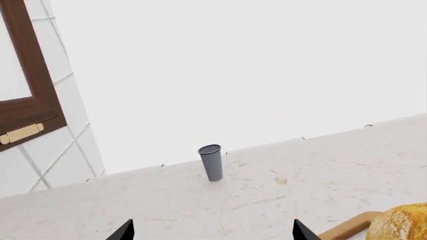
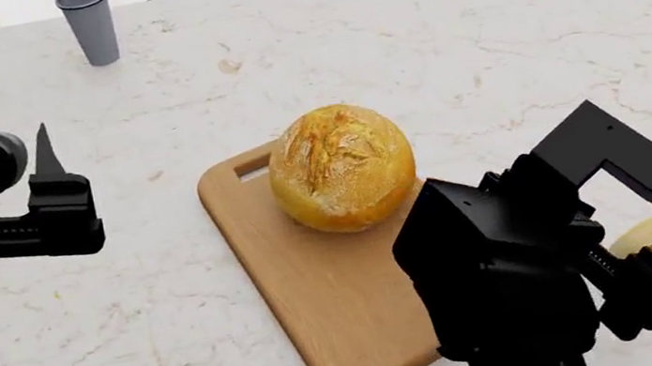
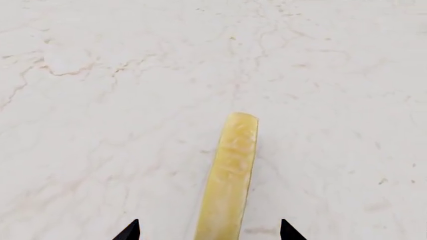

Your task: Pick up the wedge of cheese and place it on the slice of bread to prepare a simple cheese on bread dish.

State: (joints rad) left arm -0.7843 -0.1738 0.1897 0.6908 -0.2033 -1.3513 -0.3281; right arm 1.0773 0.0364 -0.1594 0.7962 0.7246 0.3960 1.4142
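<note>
On the pale marble tabletop (image 2: 472, 41), the wedge of cheese (image 3: 229, 185) lies to the right of the board, just ahead of the right pincer (image 3: 208, 231), whose tips stand wide and empty, its long edge running straight out between them, so the right arm's clearly nearer.

No readable text, label, brand, number or sign appears in any of the three views. The plain grey tapered plastic cup (image 1: 211, 162) carries no print, the tan wooden cutting board (image 2: 317, 307) has a bare surface, and the round golden-orange crusty loaf (image 2: 341, 167) and pale yellow half-disc wedge of cheese (image 3: 229, 185) bear no markings. The black arm housings show no lettering either.
</note>
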